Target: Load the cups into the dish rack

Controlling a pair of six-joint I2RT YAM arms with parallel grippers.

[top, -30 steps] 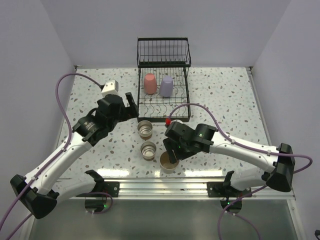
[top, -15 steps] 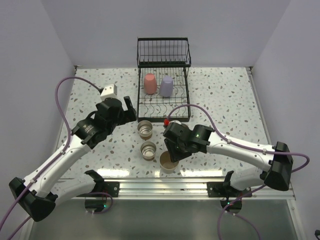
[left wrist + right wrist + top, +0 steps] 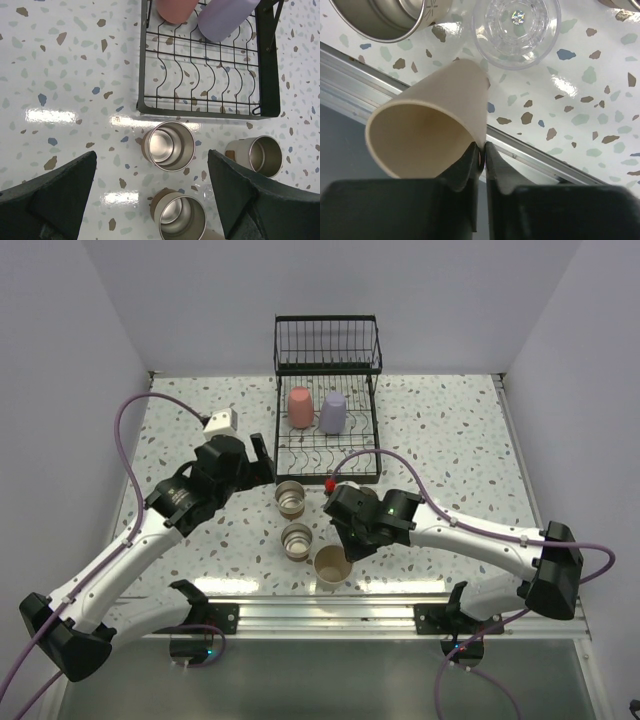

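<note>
1. While the right gripper [image 3: 481,150] is pinching the wall of the beige cup [image 3: 427,130] at its rim between closed-in fingers, that cup is tilting with its mouth toward the wrist camera, at the near edge of the table [image 3: 450,440]. Whether its base is touching the table cannot be told.
2. Clear cup [image 3: 515,27]: standing on the table just beside the beige cup's base.
3. Left gripper [image 3: 262,458]: hovering with fingers spread wide, grasping nothing, above the brown cups.
4. Brown cups, 3, shiny inside: standing upright on the table just in front of the rack, at [image 3: 168,146], [image 3: 180,217] and [image 3: 260,155].
5. Dish rack [image 3: 326,478]: sitting at the far middle of the table.
6. Coral-pink cup [image 3: 299,407] and lavender cup [image 3: 332,412]: resting mouth-down, side by side, on the rack's flat tined tray, in front of its upright basket section [image 3: 328,345].
</note>
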